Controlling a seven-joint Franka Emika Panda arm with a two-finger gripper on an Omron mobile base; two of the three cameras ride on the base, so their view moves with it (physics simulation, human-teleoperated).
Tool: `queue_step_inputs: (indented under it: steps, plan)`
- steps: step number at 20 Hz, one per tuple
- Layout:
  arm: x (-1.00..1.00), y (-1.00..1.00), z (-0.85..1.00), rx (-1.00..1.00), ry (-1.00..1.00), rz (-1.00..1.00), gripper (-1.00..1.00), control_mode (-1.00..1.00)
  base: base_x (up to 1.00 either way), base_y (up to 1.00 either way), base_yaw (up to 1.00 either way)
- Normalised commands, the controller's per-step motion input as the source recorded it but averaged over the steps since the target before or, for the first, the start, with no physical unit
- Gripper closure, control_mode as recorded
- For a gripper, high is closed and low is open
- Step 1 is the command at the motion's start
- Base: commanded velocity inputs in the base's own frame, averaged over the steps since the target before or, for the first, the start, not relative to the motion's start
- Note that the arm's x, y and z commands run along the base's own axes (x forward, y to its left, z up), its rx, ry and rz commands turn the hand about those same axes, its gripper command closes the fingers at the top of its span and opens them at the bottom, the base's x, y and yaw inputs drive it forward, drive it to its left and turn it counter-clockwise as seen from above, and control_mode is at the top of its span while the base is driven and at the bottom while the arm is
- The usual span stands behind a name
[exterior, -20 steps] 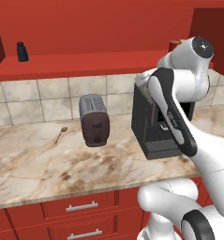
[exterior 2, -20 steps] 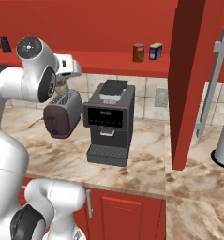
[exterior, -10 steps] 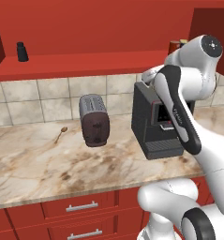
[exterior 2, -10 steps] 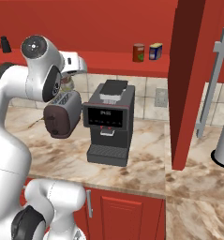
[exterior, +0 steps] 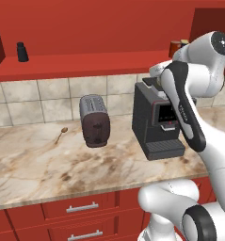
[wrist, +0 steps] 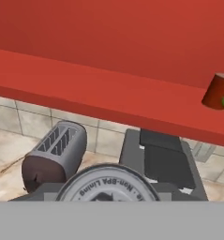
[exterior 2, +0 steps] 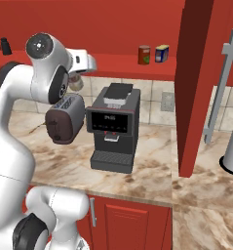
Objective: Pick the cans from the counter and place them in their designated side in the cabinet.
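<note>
Two cans are in play, and one of them, the dark red can point(exterior 2: 144, 54), is already standing upright on the cabinet shelf point(exterior 2: 118, 71), just beside the blue-and-yellow can point(exterior 2: 162, 53) toward the right end; the other, the silvery can point(exterior 2: 75, 83), is riding in the claw point(exterior 2: 77, 78), which is clamped tight around its body; in the hand view its round printed lid point(wrist: 106, 185) is sitting right at the bottom edge between the finger tips, so the grip looks to be taken on the sides with the top left free, which should be letting the can go down flat on its base. The arm is holding the can up off the surface point(exterior: 48, 164), above the toaster point(exterior 2: 64, 117) and to the left of the coffee machine point(exterior 2: 113, 127), roughly level with the lip of the shelf; that height seems chosen to clear both appliances before anything is carried inward. The hand camera is looking along the shelf front with the red can point(wrist: 217, 91) far off to the right, so the claw is facing the shelf but is well apart from its partner; whether the silvery one belongs on that side or the opposite one I cannot tell from here. A black shaker point(exterior: 22, 52) is occupying the far left end of the shelf, and a spoon point(exterior: 61, 134) is lying on the surface beside the toaster, both out of the way; my read is that the job is sitting past halfway, with the placing of this second can remaining.
</note>
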Motion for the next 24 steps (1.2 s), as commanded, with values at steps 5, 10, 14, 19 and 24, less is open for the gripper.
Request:
queue_step_inputs:
  steps: [5, 10, 14, 19, 24]
  plan:
    - [0.06, -0.12, 0.02, 0.0, -0.05, -0.02, 1.0, -1.0, 0.0, 0.0, 0.0]
    - [0.14, -0.11, 0.01, 0.0, -0.04, -0.02, 1.0, -1.0, 0.0, 0.0, 0.0]
    - [0.17, -0.14, 0.06, 0.0, -0.01, -0.02, 1.0, -1.0, 0.0, 0.0, 0.0]
    - [0.2, -0.19, 0.13, 0.0, 0.0, -0.02, 1.0, -1.0, 0.0, 0.0, 0.0]
    - [0.23, -0.14, 0.09, 0.0, 0.0, -0.01, 1.0, -1.0, 0.0, 0.0, 0.0]
